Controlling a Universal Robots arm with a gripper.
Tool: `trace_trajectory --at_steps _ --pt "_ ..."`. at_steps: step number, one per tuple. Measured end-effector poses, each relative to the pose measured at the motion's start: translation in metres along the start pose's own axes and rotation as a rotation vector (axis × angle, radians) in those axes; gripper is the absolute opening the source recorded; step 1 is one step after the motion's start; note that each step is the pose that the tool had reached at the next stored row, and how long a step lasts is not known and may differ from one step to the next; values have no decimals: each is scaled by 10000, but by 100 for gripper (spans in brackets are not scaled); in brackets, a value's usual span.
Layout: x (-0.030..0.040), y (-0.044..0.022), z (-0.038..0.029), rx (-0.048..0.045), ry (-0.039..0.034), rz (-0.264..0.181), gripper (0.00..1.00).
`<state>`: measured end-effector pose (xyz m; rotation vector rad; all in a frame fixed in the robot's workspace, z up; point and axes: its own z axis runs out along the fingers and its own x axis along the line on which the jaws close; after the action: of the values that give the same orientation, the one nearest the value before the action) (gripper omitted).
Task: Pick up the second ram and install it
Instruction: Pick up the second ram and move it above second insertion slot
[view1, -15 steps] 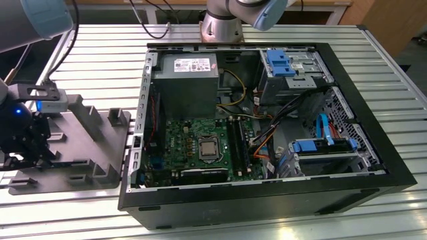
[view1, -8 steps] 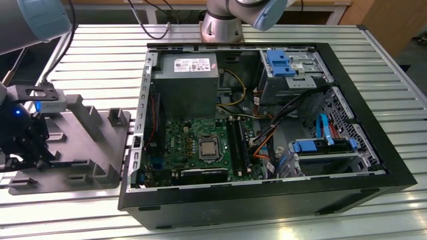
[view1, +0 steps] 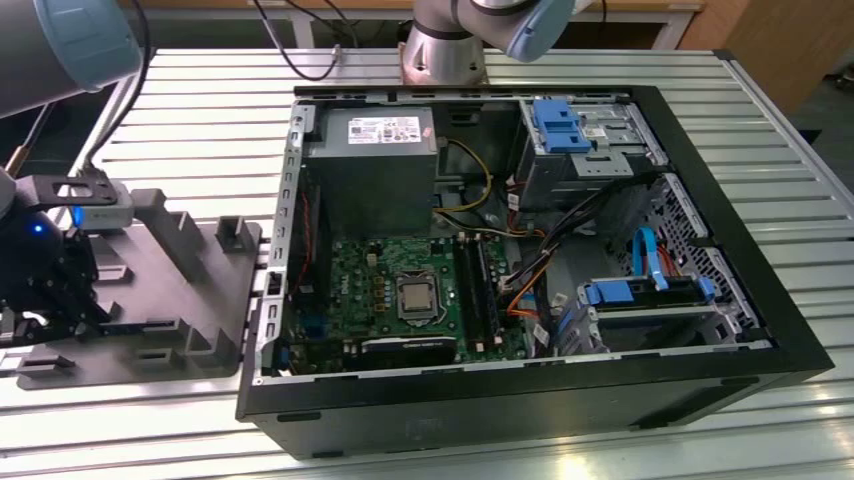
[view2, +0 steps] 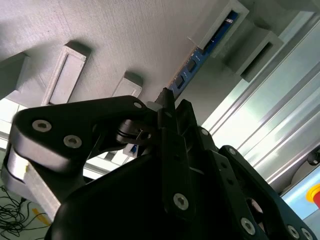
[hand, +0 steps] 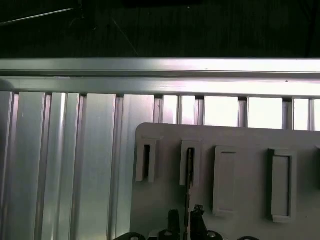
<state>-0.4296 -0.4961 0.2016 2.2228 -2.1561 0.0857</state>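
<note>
The second ram (view2: 192, 62) is a thin dark-blue stick with black chips, standing on edge in the slots of the grey holder tray (view2: 125, 35). The first wrist view shows the ram (hand: 189, 165) edge-on in a slot of the tray (hand: 240, 140). My gripper (view2: 164, 100) straddles the stick, and its black fingers are open, not closed on it. In the first wrist view the gripper (hand: 186, 220) has a fingertip on each side of the ram. In the exterior view my gripper (view1: 56, 300) hangs over the tray (view1: 174, 300) at the exterior view's left.
An open computer case (view1: 521, 400) lies on the slatted metal table (view1: 200, 110), to the exterior view's right of the tray. Inside it are the green motherboard (view1: 387, 270) with long black memory slots (view1: 474, 290), a power supply (view1: 374, 150) and loose cables.
</note>
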Motion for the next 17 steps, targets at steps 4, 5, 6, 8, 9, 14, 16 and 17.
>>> trace_trajectory --at_steps 4,5,6,8,9,14,16,17 --pt "-1 0 9 -1 1 -11 24" --pt "-1 0 11 0 1 -11 24" --pt "-1 0 12 0 1 -11 24" --pt "-2 -3 14 -50 -5 -15 24" --pt "-2 -2 14 -82 -8 -16 24" --pt "-2 -3 18 -87 -6 -17 24" --pt "-2 -3 22 -88 -5 -14 24" --pt "-2 -3 22 -89 -5 -12 24"
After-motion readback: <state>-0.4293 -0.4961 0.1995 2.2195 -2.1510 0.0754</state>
